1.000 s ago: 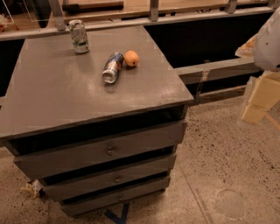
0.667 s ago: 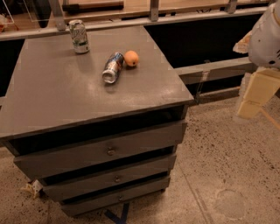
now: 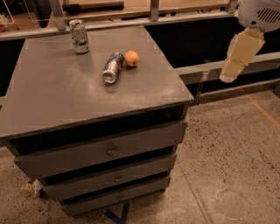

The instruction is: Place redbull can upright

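On its side on the grey cabinet (image 3: 61, 100) top, toward the back and right of centre: redbull can (image 3: 113, 67), one silver end facing front-left, the other end pointing back-right. Just beside that far end, an orange (image 3: 131, 58), touching or nearly so; hard to say which. Upright near the back edge, well apart to the left of both: a white-and-green can (image 3: 79, 36). Off to the right, in the air beyond the cabinet's right edge and above the speckled floor (image 3: 227, 144): the gripper (image 3: 235, 61), a cream-coloured piece hanging down and slanting left under a white housing (image 3: 260, 13), well apart from the redbull can. Open or closed: cannot tell. Behind it, a dark ledge (image 3: 262, 65) along the wall. Below the cabinet top, three drawers (image 3: 109, 151), each with a small knob, dark gaps between them. At the cabinet's foot, a blue tape mark (image 3: 117, 214) on the floor.
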